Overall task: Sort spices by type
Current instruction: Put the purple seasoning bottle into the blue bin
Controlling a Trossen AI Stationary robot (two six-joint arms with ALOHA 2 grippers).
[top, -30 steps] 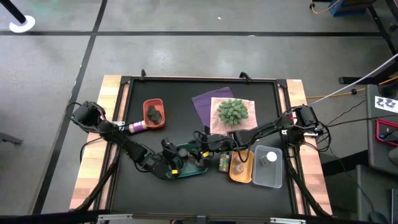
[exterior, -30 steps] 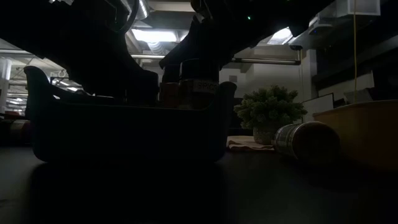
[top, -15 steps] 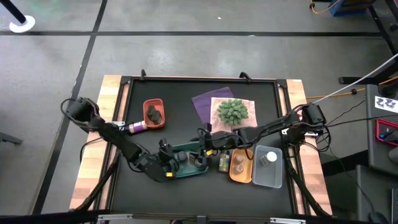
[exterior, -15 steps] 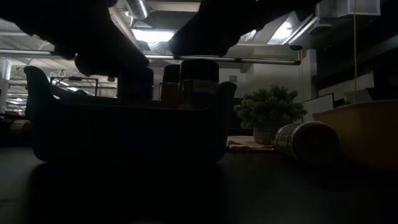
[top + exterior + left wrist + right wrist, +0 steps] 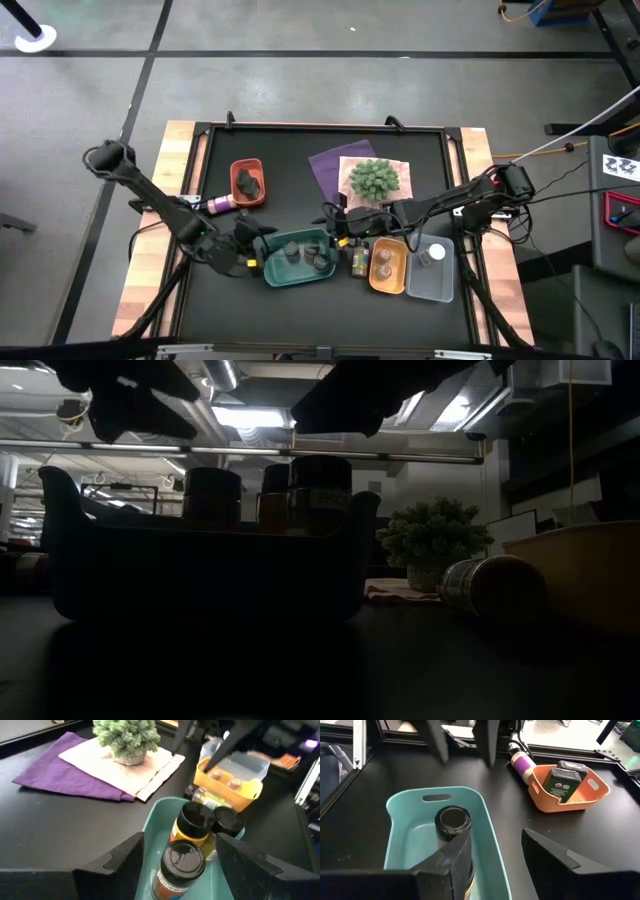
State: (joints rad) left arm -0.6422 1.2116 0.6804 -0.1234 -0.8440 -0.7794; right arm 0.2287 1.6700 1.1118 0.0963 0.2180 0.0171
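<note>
— Where are the spices sitting at this moment?

— Three dark-lidded jars [image 5: 303, 256] are standing upright inside the teal tray [image 5: 272, 274], near the front edge of the bench [image 5: 290, 200]. In the left wrist view the same jars [image 5: 187, 845] are standing close together in that tray [image 5: 155, 822]. One more jar [image 5: 357, 262] is lying on its side on the bench, between the teal tray and the yellow tray [image 5: 388, 284]. In the low view this lying jar [image 5: 492, 588] is resting just beside the yellow tray [image 5: 580, 575].

— And the other trays?

— Brownish jars [image 5: 383, 262] are sitting in the yellow tray. A white-capped jar [image 5: 434, 254] is lying in the clear tray [image 5: 428, 288] at the right. Two dark tins [image 5: 247, 183] are standing in the orange tray [image 5: 236, 169], and a purple-labelled jar [image 5: 220, 204] is lying on the bench just beside it.

— What are the arms doing?

— The left end effector [image 5: 252, 250] is hanging just to the left of the teal tray, with its fingers spread apart and holding nothing. The right end effector [image 5: 335, 222] is hovering behind the teal tray, near the green ball plant [image 5: 373, 179]; its fingers are also spread and empty. In the right wrist view one jar [image 5: 452, 819] is showing inside the teal tray [image 5: 402, 802], partly behind that arm's left finger.

— What is the plant standing on?

— On a pale cloth [image 5: 395, 168] that is overlapping a purple cloth [image 5: 328, 166].
</note>
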